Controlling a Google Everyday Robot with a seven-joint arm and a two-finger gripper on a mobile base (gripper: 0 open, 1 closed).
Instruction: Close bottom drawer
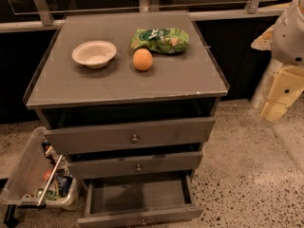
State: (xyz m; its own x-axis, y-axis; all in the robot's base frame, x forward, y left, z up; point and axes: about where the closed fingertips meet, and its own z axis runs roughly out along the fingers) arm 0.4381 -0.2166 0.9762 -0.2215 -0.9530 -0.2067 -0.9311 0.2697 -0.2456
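Low under the grey-brown wooden cabinet [190, 77], the shortest-fronted bottom drawer [140, 197] stands pulled out, its front and knob partly cut off by the lower edge. Far right, well apart, hangs the cream-coloured gripper [278, 99], half out of view; it is open.

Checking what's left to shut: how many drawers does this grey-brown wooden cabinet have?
3 grey-brown wooden drawers with round knobs: top drawer under the tabletop, middle drawer below, bottom drawer lowest, pulled out furthest. The cream gripper is at the right edge, apart from them.
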